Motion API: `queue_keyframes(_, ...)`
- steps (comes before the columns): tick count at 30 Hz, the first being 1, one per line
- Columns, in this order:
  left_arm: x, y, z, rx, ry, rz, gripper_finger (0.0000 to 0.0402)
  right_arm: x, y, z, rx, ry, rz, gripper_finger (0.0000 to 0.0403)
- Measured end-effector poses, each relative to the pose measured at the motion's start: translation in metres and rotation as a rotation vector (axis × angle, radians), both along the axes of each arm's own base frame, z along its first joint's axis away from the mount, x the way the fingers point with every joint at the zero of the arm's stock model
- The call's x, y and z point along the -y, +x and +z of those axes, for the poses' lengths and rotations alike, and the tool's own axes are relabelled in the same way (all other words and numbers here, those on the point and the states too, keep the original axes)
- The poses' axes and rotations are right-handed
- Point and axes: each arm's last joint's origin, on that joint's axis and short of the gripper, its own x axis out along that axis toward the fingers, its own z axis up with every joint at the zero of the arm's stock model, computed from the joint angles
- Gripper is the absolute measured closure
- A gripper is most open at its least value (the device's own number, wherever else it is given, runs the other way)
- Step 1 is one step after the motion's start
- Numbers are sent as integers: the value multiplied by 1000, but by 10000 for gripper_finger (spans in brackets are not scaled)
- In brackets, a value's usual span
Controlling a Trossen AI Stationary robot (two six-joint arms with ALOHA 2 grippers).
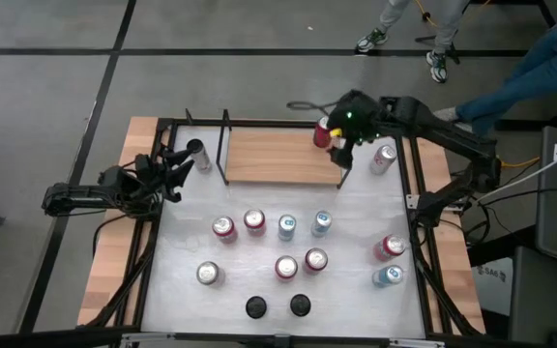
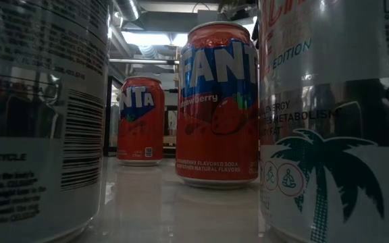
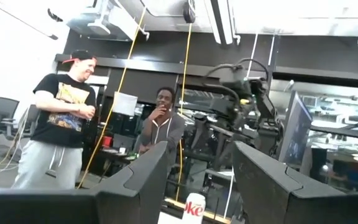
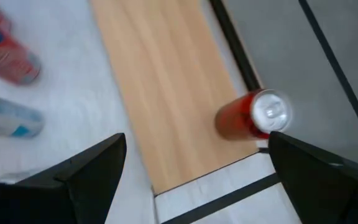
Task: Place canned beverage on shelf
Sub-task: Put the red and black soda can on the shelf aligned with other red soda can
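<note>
From above, the right end effector [image 1: 341, 138] covers the shelf's [image 1: 269, 157] right end, and I can only see part of the red can [image 1: 322, 131] beside it. In the right wrist view that can [image 4: 253, 115] is blurred, so I can't read its label or tell whether it touches the board. The low view is walled off by two near cans [image 2: 42, 115] cut by the frame edges; neither arm shows there. In the left wrist view a can [image 3: 195, 206] is cut off at the bottom, and the left end effector's [image 3: 194, 180] fingertips are in view.
</note>
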Motion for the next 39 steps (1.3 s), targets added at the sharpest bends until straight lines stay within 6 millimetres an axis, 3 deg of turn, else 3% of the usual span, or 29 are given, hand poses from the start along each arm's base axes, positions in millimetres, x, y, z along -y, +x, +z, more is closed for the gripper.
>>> queue_keyframes(15, 1, 1, 0, -10, 27, -43, 227, -64, -32, 5, 5, 87, -62, 19)
queue_keyframes(24, 1, 1, 0, -10, 27, -43, 227, -101, -19, -14, 12, 185, 76, 19)
queue_keyframes(30, 1, 1, 0, -10, 27, -42, 227, -128, -5, -17, 138, 309, 253, 19)
queue_keyframes(34, 1, 1, 0, -10, 27, -42, 227, -150, 1, -16, 217, 314, 338, 19)
queue_keyframes(39, 1, 1, 0, -11, 28, -44, 227, -179, 6, -25, 195, 259, 393, 20)
